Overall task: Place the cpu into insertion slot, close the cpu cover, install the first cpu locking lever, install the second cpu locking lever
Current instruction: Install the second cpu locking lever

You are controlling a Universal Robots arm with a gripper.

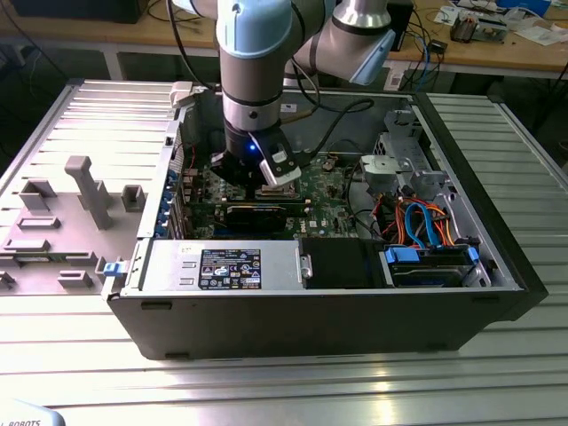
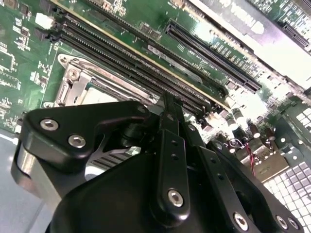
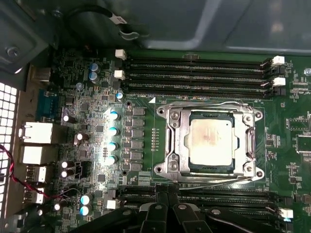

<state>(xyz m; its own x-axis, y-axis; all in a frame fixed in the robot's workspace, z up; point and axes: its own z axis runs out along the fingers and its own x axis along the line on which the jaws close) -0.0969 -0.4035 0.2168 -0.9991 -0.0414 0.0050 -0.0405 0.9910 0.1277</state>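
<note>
Apparently empty tool (image 3: 165,206) above seated cpu (image 3: 210,141)

I'm looking at a robotics lab or workshop: an opened computer case (image 1: 311,293) lies on a ribbed aluminium worktop (image 1: 284,382), beside grey fixtures (image 1: 84,191), with cluttered wooden benches (image 1: 497,49) past its far edge.

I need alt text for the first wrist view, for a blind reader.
A square silver-grey metal CPU sits in the silver-rimmed socket on the green motherboard, framed by the thin silver cover plate. Long black memory slots run alongside.
</note>
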